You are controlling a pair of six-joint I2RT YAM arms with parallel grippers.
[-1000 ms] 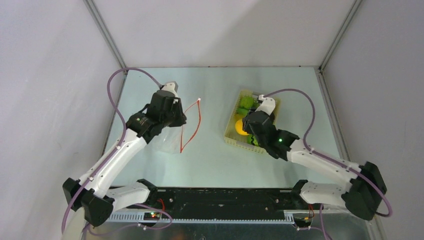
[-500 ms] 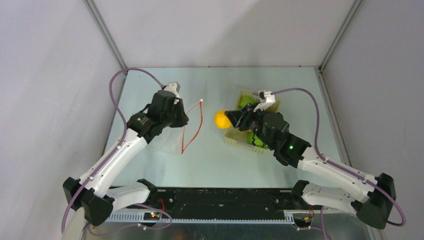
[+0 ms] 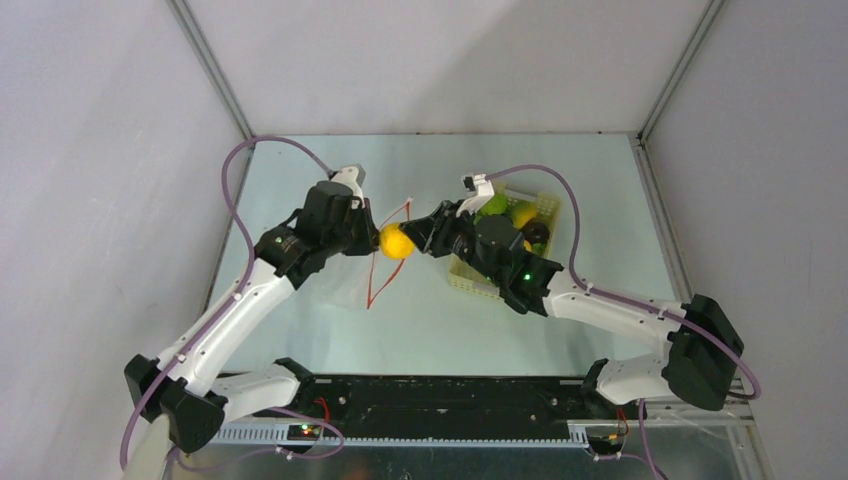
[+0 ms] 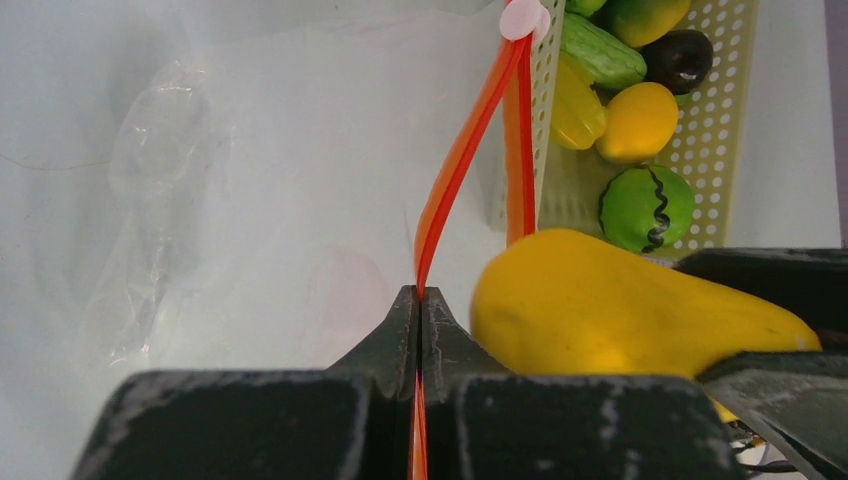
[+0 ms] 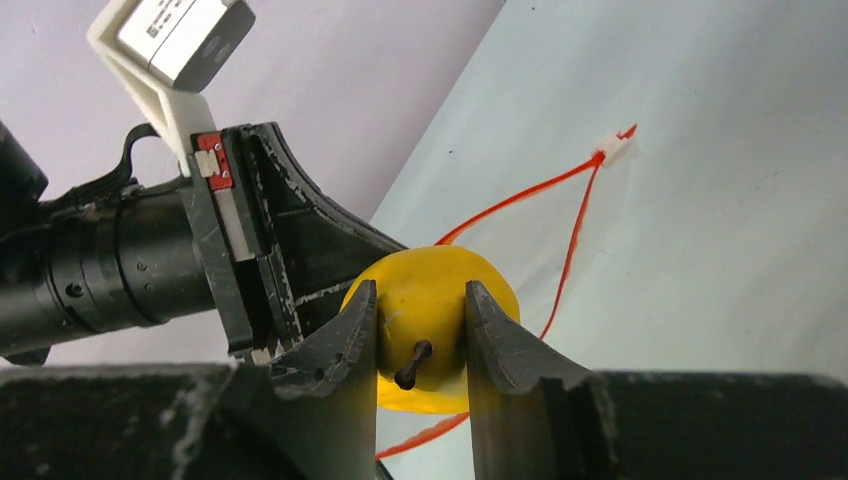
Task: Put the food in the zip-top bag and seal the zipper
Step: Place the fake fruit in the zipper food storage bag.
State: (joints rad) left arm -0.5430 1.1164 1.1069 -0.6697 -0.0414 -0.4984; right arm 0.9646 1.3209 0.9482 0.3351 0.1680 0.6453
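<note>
We see the left pincer pressed together on the zipper, with one red-orange strand running down between its jaws. That holds one lip of the zip-top bag up off the desk. The rest of the clear film sags below and left of it, crumpled.

The bag's mouth is open. The two zipper strands bow apart in a narrow loop and meet at a small white clip at the far end.

The right pincer is clamped on a yellow fruit, pear-shaped, with its dark stem pointing back at the wrist camera. The fruit is off the desk, right at the bag's mouth and just beside the left fingers. We cannot tell if it has crossed between the strands.

The other food sits in the pale lattice basket, right of the bag:
- a striped green piece
- a yellow one
- a dark purple one
- a ridged green one
</note>
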